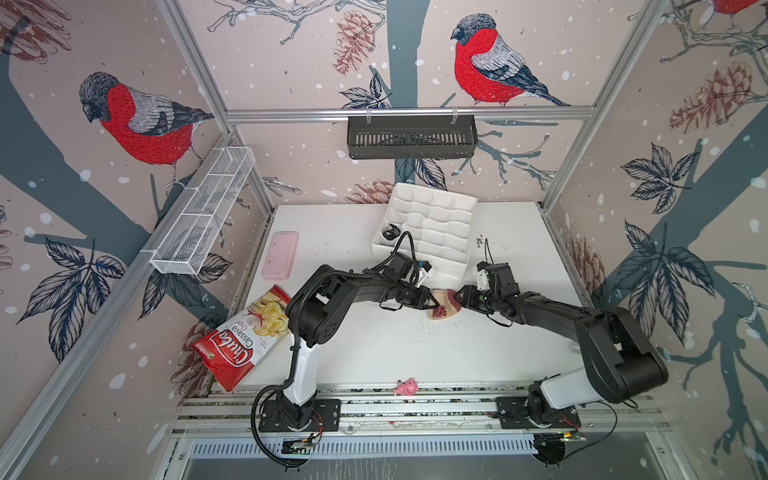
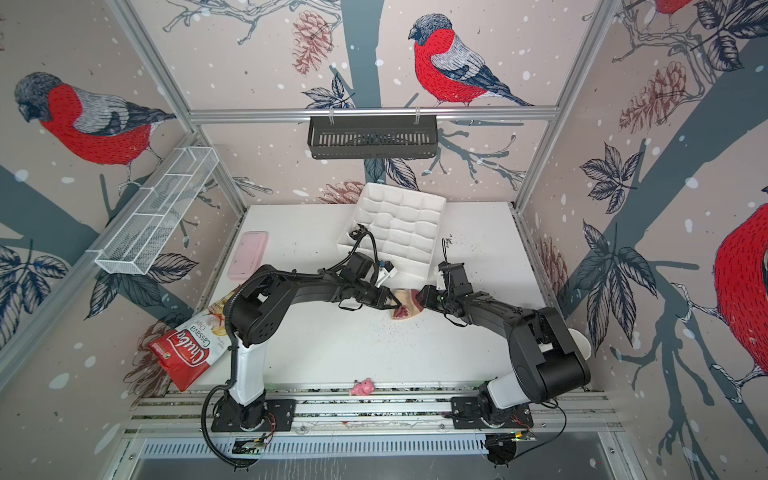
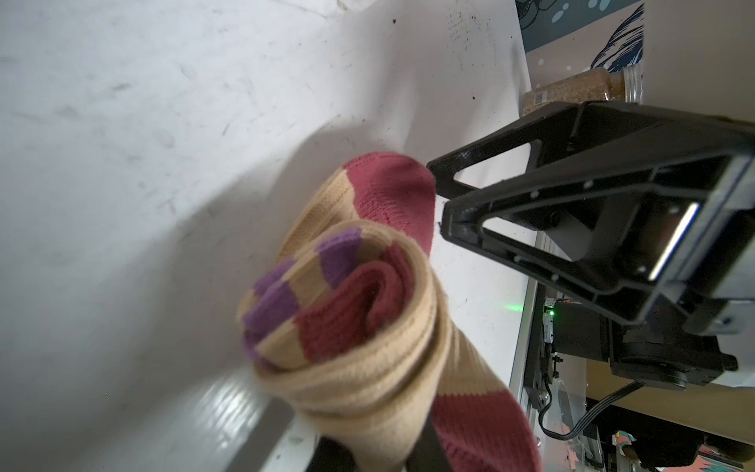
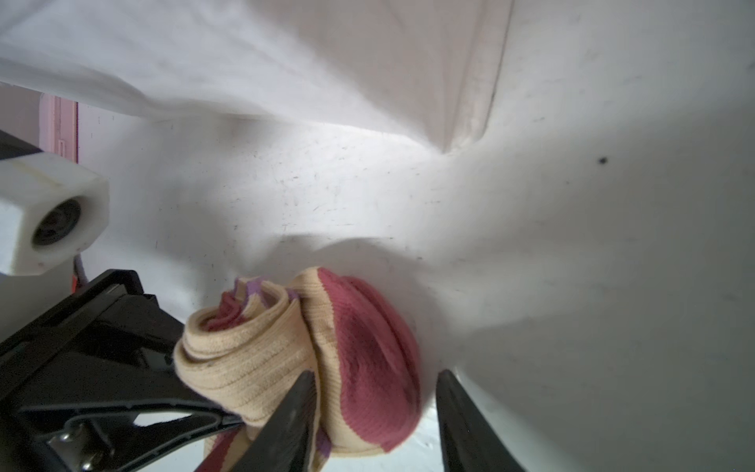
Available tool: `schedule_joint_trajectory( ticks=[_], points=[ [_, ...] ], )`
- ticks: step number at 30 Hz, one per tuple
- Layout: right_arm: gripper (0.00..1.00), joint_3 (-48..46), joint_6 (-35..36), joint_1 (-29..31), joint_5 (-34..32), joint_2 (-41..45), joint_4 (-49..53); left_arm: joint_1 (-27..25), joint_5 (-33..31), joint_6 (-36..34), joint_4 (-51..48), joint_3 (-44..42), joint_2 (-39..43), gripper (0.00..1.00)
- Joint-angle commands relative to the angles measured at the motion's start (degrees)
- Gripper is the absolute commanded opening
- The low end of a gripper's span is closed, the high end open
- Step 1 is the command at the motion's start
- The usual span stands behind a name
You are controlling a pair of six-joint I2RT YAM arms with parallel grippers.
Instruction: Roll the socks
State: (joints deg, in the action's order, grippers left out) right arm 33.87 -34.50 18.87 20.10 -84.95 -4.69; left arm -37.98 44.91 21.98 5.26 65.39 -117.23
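At mid-table (image 1: 374,345), tan sock (image 1: 444,307) between tight left fingers (image 4: 135,318), right fingers (image 4: 294,421) wide; stripes (image 3: 278,302) in wrist views only.

White speckled table (image 1: 374,353), divided white tray (image 1: 440,224), pink case (image 1: 280,254), chips bag (image 1: 245,338), rolled tan sock (image 1: 444,306) mid-table

- Left arm (image 1: 357,286) rises from its base at the near edge, bends sharply above it and stretches its forearm almost level toward the middle of the table
- Left gripper (image 1: 432,300) points toward the right arm's side, with its jaws pinched onto the rolled tan sock (image 3: 359,327)
- Right arm (image 1: 552,313) mirrors this, its bulky joint raised at the outer side and its forearm reaching in toward the middle
- Right gripper (image 1: 456,298) faces the left one, close, nearly tip to tip; its jaws stand apart, and its fingers (image 4: 294,421) sit just beside the sock's maroon end
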Motion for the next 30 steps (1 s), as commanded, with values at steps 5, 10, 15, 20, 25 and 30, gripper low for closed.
schedule_joint_trajectory(
  ticks=[5,10,15,20,25,30],
  points=[
    [0.50,-0.71,-1.51,-0.83,2.67,-2.76,-3.93,-0.04,-1.66,-1.87,-3.16,0.27,0.07,0.00],
    [0.49,-2.34,-3.25,-1.53,8.16,-5.01,-10.18,0.01,-1.49,-2.09,-3.47,0.60,-0.02,0.00],
    [0.33,-3.92,-4.38,-1.86,10.86,-4.44,-15.19,0.01,-1.49,-2.16,-3.78,0.88,-0.35,0.00],
    [0.15,-5.08,-4.35,-2.04,11.14,-2.47,-16.79,0.02,-1.14,-2.45,-4.38,1.84,-0.87,0.00],
    [0.07,-5.74,-3.67,-1.92,11.59,0.30,-17.47,0.18,-0.81,-2.57,-5.06,2.84,-1.73,0.00],
    [0.08,-5.63,-2.60,-1.86,11.36,1.84,-15.15,0.18,-0.69,-2.65,-5.26,3.34,-2.21,0.00]
  ],
)
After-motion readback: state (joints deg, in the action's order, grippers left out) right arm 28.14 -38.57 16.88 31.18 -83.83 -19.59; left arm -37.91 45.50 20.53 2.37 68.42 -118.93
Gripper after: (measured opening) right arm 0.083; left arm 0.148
